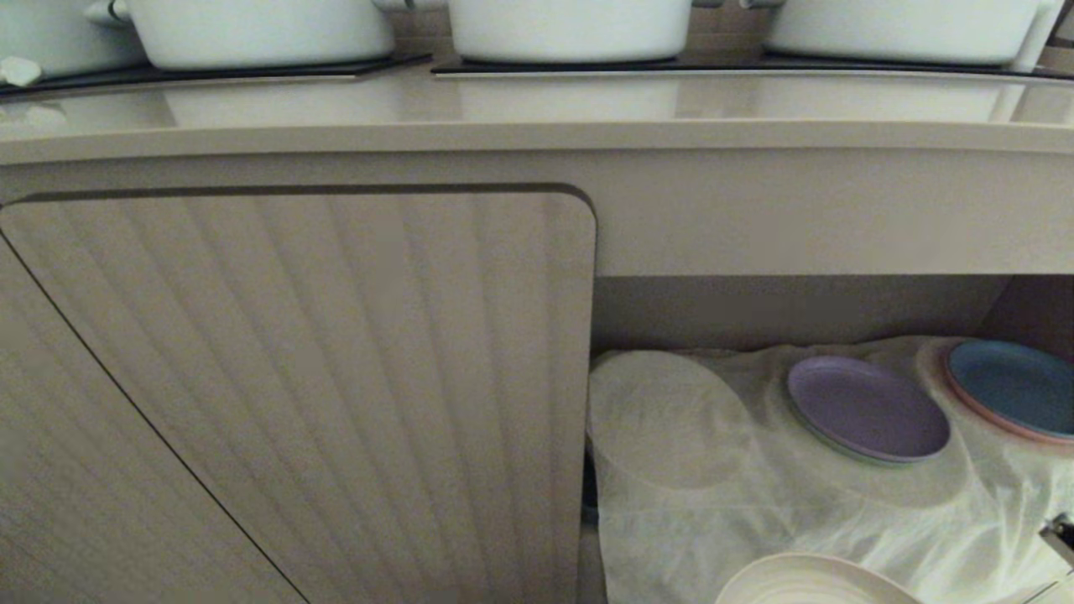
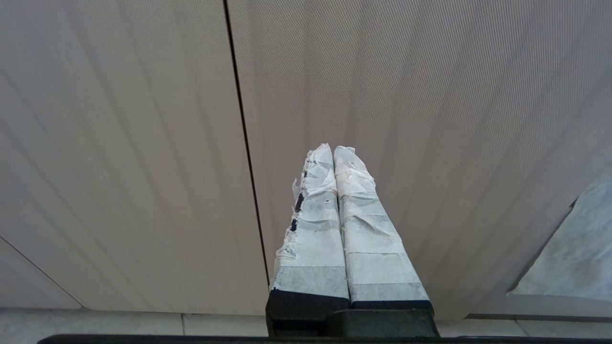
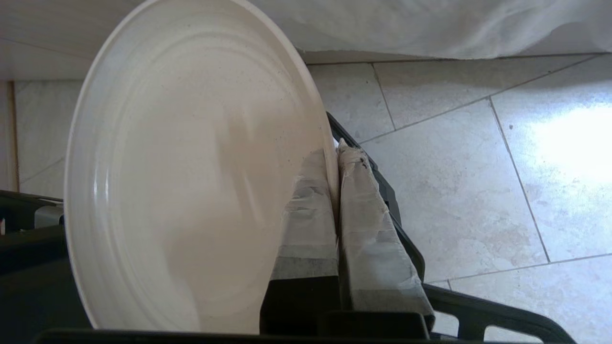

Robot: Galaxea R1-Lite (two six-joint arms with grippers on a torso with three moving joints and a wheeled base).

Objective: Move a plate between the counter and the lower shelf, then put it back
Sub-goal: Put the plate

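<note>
Your right gripper (image 3: 334, 157) was pinched shut on the rim of the cream plate (image 3: 191, 167). One taped finger lay on the plate's face and the other sat behind the rim. You held it by the edge, I think, because a flat plate gives nothing else to grab. The plate hung in the air over the tiled floor (image 3: 478, 167), just in front of the lower shelf (image 1: 755, 520). It was not resting on anything. From the head view you could only see its top edge poking up at the bottom of the picture.

Your left gripper (image 2: 333, 153) was closed on nothing. It was parked facing the ribbed cabinet door (image 2: 430, 119), out of the way.

Inside the shelf, the white crinkled cloth (image 1: 839, 520) covered the floor. A purple plate (image 1: 868, 407) and a blue plate (image 1: 1015, 386) sat toward the back and right. A round lump under the cloth (image 1: 663, 419) sat at the left, next to the door's edge. The front middle of the cloth was the open spot.

Above, the counter (image 1: 537, 105) had a thick front edge that stuck out over the shelf. White pots (image 1: 570, 25) stood on the black hob panels behind, so only the front strip was free. To go up, I think the plate had to come out first, then rise past that edge. A thin edge grip could slip, so a tilt was the risk.
</note>
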